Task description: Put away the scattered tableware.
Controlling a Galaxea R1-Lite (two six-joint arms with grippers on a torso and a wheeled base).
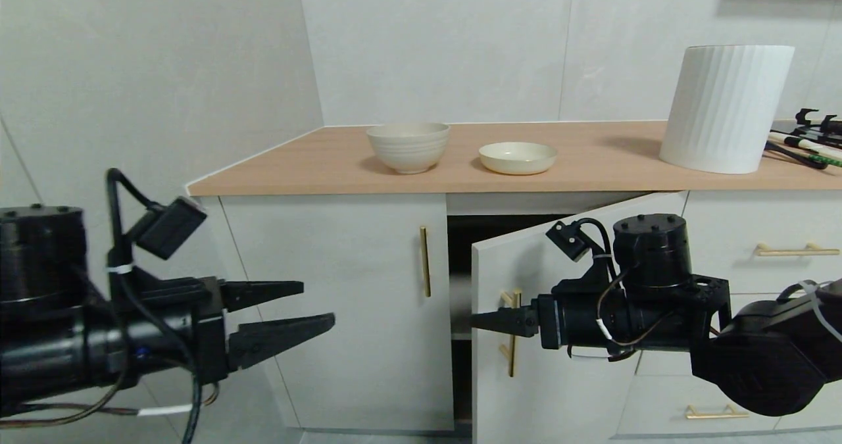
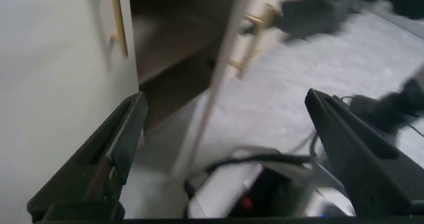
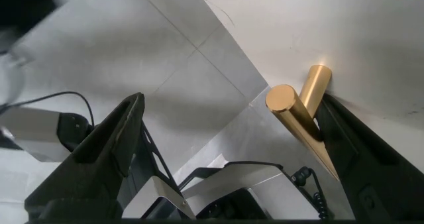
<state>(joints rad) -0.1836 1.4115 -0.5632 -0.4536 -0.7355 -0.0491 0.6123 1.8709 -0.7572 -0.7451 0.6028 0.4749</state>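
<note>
**Kitchen counter: cupboard ajar, tableware not yet stowed**

Tiled kitchen, wooden counter. One bowl and one shallow dish sit upper centre, near each other but apart. Right tool, fingers apart, straddles the brass handle of the half-open door. Advised: clamp squarely and follow the hinge arc. Left tool, lower left, is spread and empty.

I read no legible text, number, label or sign: none on the beige ceramic bowl, the white ribbed cylindrical container or the white cabinet door.
</note>
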